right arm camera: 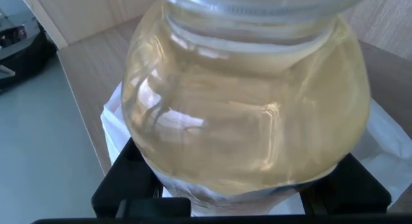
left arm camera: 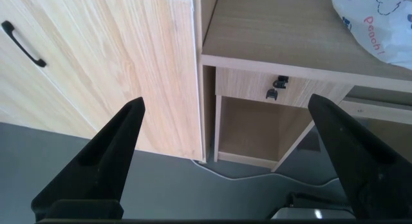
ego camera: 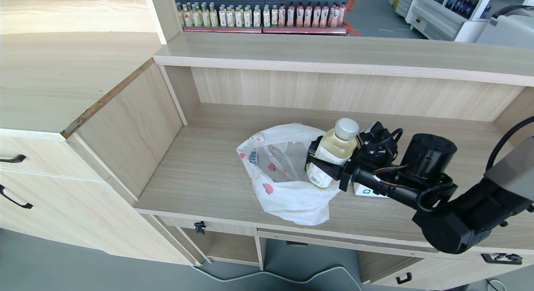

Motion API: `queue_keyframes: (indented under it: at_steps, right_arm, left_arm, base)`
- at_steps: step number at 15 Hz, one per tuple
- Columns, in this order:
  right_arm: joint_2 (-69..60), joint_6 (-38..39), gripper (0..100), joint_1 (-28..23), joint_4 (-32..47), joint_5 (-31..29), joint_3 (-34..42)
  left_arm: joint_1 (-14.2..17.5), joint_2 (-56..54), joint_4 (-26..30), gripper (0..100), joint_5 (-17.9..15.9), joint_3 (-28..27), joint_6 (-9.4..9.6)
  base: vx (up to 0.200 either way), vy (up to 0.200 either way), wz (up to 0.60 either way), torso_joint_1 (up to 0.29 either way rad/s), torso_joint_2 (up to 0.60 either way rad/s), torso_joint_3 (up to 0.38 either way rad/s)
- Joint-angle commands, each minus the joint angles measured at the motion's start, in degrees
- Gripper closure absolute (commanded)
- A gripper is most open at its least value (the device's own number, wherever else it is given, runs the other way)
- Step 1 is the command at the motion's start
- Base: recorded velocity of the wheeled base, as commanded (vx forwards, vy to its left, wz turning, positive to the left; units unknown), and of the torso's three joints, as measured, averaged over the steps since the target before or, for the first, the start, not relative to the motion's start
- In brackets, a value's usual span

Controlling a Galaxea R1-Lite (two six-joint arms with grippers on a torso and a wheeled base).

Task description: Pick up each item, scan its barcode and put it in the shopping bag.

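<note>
My right claw (ego camera: 328, 164) grips a drink bottle (ego camera: 333, 154) around its lower half, one black finger on either side of the white label. The bottle holds pale yellow liquid under a grey cap and stands nearly upright, leaning slightly, clear of the wooden counter (ego camera: 208, 174). It hangs at the right-hand edge of the white shopping bag (ego camera: 283, 178), which lies slumped on the counter with its mouth open toward the bottle. From the right wrist camera, the bottle (right arm camera: 244, 114) fills most of the picture, and the bag's white plastic (right arm camera: 389, 143) shows just behind it.

A small white box (ego camera: 366, 191) with a green mark sits on the counter beside the bag, partly hidden under my right arm.

My left claw (left arm camera: 226, 103) is spread wide and holds nothing. It sits low in front of the counter, over the grey floor (left arm camera: 167, 185). Beyond it are a cupboard door (left arm camera: 109, 63) with a black handle, an open recess (left arm camera: 257, 130) under the counter with a small black latch (left arm camera: 277, 87), and a corner of the bag (left arm camera: 380, 24) above.

Rows of bottled drinks (ego camera: 263, 15) line a shop shelf in the background.
</note>
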Motion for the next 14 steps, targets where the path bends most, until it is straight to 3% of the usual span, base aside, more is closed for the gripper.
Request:
queue_keyframes:
  at_steps: [1, 14]
  right_arm:
    - [1.53, -0.37, 100, -0.84, -0.91, 1.31, -0.36]
    - [7.95, -4.59, 100, -2.77, -5.66, 3.15, -1.07]
  left_arm:
    - [0.04, -0.02, -0.04, 0, 0.01, 0.0, -0.01]
    - [0.04, -0.02, -0.04, 0, 0.01, 0.0, -0.01]
  base:
    - [0.0, 0.0, 0.0, 0.0, 0.0, 0.0]
    - [0.0, 0.0, 0.0, 0.0, 0.0, 0.0]
